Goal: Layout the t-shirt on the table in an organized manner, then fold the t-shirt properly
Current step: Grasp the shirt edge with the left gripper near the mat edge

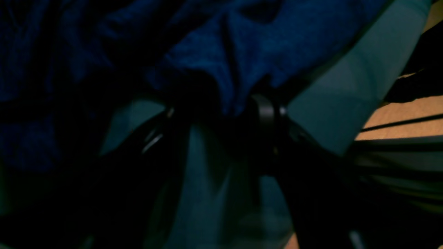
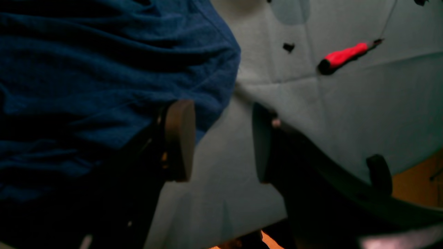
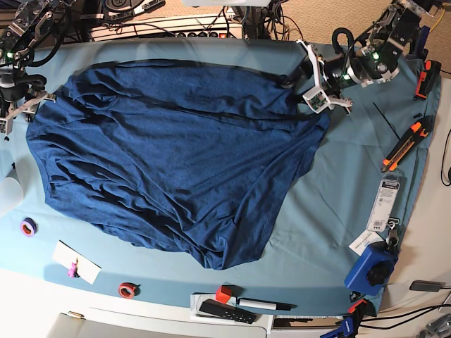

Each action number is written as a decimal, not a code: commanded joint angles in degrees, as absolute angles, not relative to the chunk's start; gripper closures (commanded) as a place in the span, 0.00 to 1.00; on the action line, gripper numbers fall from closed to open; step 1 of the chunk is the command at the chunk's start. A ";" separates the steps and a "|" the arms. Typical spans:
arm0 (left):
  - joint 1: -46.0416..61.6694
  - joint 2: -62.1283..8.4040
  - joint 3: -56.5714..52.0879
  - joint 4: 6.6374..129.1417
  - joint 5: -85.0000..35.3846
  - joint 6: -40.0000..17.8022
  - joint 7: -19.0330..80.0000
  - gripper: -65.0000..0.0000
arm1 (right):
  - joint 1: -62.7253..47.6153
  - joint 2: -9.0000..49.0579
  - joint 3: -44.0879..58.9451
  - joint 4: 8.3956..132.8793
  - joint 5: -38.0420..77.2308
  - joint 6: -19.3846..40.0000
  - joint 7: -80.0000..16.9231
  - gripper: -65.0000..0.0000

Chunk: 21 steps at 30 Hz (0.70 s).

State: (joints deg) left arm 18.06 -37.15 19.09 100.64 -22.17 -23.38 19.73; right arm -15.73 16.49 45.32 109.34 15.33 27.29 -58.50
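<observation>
The t-shirt (image 3: 176, 162) sprawls rumpled across the bench (image 3: 331, 211); left pincer (image 1: 221, 114) is half-closed around its edge, while right pincer (image 2: 221, 141) gapes empty beside its edge

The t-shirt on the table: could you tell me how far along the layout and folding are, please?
Done: the t-shirt lies spread over the table, though wrinkled and lopsided. In hand: the left gripper has fabric at the shirt's edge between its jaws; the right gripper is open beside the opposite edge. Left: smoothing, then every fold.
</observation>
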 commanded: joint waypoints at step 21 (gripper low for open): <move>20.08 -46.87 19.75 127.07 -1.96 -16.10 52.36 1.00 | -15.55 17.78 45.74 109.97 15.66 27.20 -57.69 0.58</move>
State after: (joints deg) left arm 20.03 -46.00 20.03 126.45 -2.35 -16.10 52.27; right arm -15.73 16.49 45.32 109.34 15.33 27.29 -58.67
